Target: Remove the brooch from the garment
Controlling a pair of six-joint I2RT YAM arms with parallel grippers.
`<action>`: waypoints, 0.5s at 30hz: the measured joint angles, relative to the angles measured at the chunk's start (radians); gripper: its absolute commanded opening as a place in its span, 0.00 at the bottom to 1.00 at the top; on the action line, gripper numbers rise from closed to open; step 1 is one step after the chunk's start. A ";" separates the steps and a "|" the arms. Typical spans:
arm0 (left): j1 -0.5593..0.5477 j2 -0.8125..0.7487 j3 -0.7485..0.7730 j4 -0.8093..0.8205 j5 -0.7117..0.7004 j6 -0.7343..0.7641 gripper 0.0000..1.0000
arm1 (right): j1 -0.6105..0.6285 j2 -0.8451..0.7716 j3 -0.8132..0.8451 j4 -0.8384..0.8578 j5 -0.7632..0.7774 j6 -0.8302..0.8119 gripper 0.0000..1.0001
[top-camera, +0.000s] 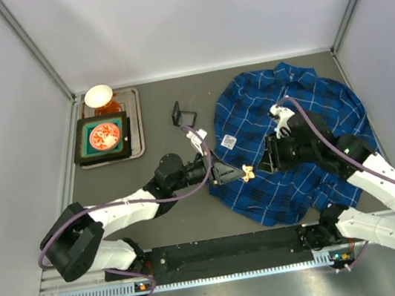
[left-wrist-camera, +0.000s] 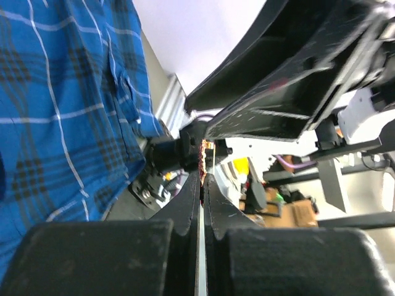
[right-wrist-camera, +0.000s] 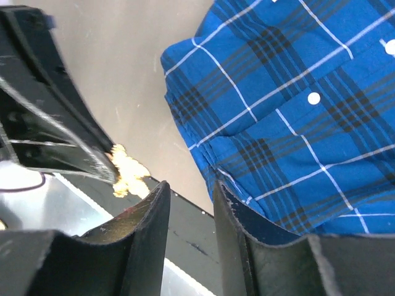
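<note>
Tray [top-camera: 136,124] w/ bowl [top-camera: 98,96] + red-filled box [top-camera: 125,135], brooch [top-camera: 247,173] in L claw [top-camera: 238,173]

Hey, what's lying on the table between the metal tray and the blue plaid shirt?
One small black object, apart from both the tray and the shirt; the top view shows it.

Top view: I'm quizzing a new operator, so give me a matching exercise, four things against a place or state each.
1 brooch
2 garment
3 bowl
4 right gripper

a on the tray
b open, nothing between the jaws
c pinched by the left gripper
d lying at the right

Pairs: 1c, 2d, 3a, 4b
</note>
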 measured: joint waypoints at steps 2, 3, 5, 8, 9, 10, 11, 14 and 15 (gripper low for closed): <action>0.001 -0.018 0.000 -0.004 -0.028 0.036 0.00 | -0.011 -0.046 -0.064 0.050 0.007 0.052 0.41; 0.001 -0.030 0.000 -0.006 -0.051 0.058 0.00 | -0.017 -0.072 -0.106 0.095 0.010 0.083 0.43; 0.001 -0.054 0.000 -0.013 -0.086 0.095 0.00 | -0.025 -0.126 -0.182 0.170 0.009 0.153 0.50; 0.001 -0.100 0.000 -0.047 -0.157 0.160 0.00 | -0.026 -0.188 -0.268 0.294 -0.015 0.240 0.54; 0.001 -0.114 0.002 -0.069 -0.180 0.183 0.00 | -0.025 -0.196 -0.282 0.335 -0.019 0.259 0.54; 0.001 -0.126 0.005 -0.094 -0.203 0.208 0.00 | -0.024 -0.199 -0.293 0.372 -0.021 0.275 0.54; 0.001 -0.132 0.010 -0.117 -0.220 0.226 0.00 | -0.021 -0.198 -0.294 0.401 -0.021 0.287 0.50; 0.001 -0.146 0.027 -0.182 -0.274 0.281 0.00 | -0.010 -0.196 -0.295 0.471 -0.009 0.301 0.36; 0.001 -0.150 0.031 -0.197 -0.288 0.292 0.00 | -0.007 -0.193 -0.294 0.488 -0.008 0.304 0.31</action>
